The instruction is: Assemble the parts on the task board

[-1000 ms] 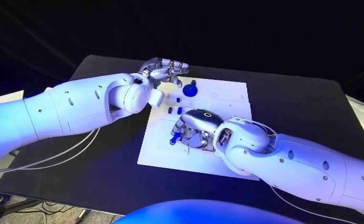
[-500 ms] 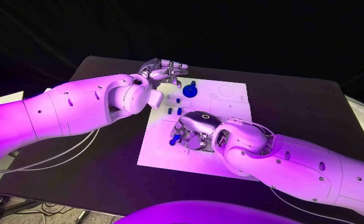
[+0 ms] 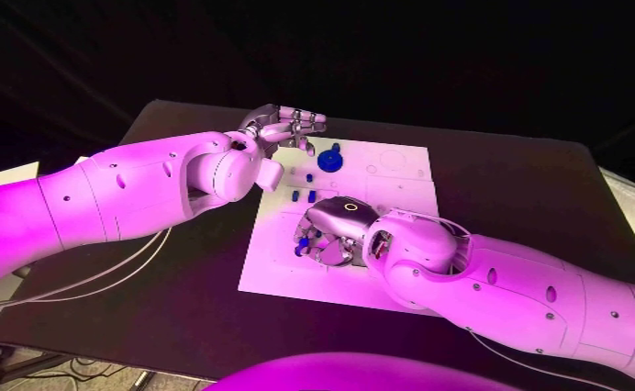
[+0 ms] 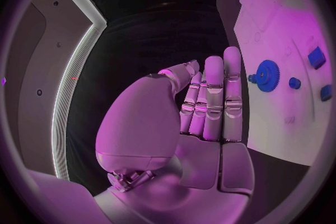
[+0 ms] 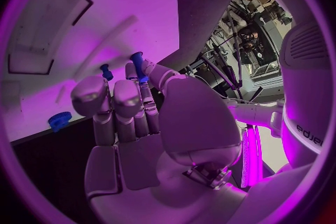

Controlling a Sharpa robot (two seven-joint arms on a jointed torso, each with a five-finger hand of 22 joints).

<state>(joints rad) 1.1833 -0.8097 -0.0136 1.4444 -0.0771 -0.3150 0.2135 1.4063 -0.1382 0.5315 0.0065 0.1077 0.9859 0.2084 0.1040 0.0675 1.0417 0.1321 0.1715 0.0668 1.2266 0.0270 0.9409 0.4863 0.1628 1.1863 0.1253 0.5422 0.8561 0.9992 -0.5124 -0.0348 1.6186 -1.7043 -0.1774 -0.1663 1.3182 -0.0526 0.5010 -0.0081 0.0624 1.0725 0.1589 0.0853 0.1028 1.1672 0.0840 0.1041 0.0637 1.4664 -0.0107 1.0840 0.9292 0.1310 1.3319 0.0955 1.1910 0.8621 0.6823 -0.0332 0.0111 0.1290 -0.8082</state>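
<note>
Small blue peg (image 5: 137, 65), pinched at the right hand's (image 3: 334, 226) fingertips over the near half of the white task board (image 3: 397, 191): likely light, rigid, slick plastic, best held by its shank. A blue gear (image 3: 329, 159) and small blue blocks (image 3: 306, 195) lie farther up the board. Left hand (image 3: 282, 124), fingers straight and empty, hovers at the board's far-left corner above the black desk (image 3: 529, 189).

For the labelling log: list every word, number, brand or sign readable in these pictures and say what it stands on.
"arpa": the readable end of a brand word on the robot's white right arm in the right wrist view; its start is cut off.
Task board: faint outline markings, no readable text.
Blue parts: no lettering visible.
Left hand, right hand: no markings readable.
</note>
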